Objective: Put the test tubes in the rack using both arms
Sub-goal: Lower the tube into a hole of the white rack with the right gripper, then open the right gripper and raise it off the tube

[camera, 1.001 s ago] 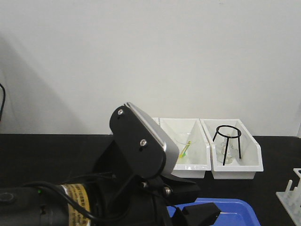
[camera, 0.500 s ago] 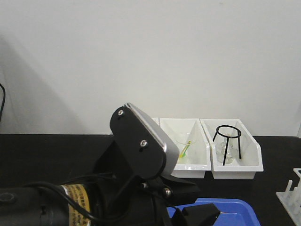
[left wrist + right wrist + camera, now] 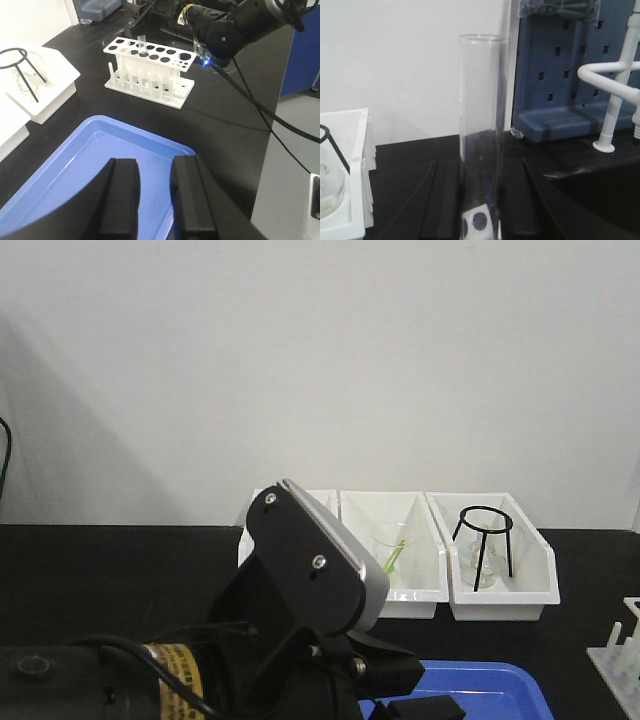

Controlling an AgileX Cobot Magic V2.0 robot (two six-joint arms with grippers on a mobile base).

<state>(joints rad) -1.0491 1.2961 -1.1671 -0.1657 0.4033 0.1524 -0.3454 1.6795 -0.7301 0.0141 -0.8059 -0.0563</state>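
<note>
Over the rack (image 3: pixel 150 75) at the far side of the surface (image 3: pixel 220 115), my right pincer (image 3: pixel 479 167) is clenched on a test tube (image 3: pixel 479 100). It holds the tube upright, with a black finger pressed against each side. Through the glass near the tube's foot I can make out the white top plate and one round hole. From the left wrist view, the tube's lower end is at the near row of holes.

My worry is the alignment. If the round bottom lands on the plate and not in the hole, pushing down could tip the tube in the grip, crack the glass or shove the light rack along the surface. Letting go before it is seated would leave it free to topple. I cannot tell how deep it sits.

My left pincer (image 3: pixel 155 162) hangs released and empty above the blue tray (image 3: pixel 90 160). I see no tubes on the visible part of the tray, so a reach from here risks closing on nothing.

As for writing, the left arm (image 3: pixel 300 570) carries a yellow label (image 3: pixel 178 680) with dark print too small for me to read. I can find no brand name anywhere.
</note>
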